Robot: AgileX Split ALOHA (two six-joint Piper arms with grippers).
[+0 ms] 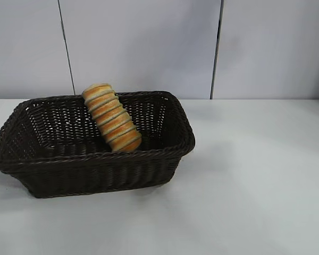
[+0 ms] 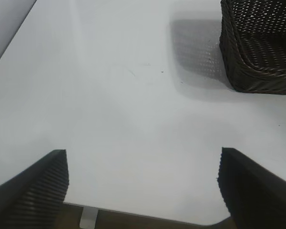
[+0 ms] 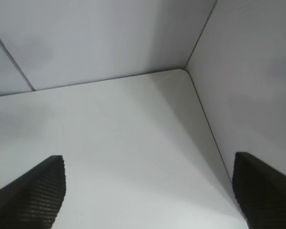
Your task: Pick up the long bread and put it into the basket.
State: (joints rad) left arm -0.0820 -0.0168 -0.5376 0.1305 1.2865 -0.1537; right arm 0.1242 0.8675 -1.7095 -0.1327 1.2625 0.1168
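While exterior shows long bread (image 1: pixel 111 118) in basket (image 1: pixel 90 159), wrists show spread pincers.

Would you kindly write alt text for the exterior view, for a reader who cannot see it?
A long bread with orange-brown stripes lies tilted inside a dark woven basket, its upper end leaning on the far rim. The basket sits at the left of a white table; no arm is visible.

left gripper (image 2: pixel 143 191): hanging with jaws spread wide, holding nothing
right gripper (image 3: pixel 148 193): hanging with jaws spread wide, holding nothing
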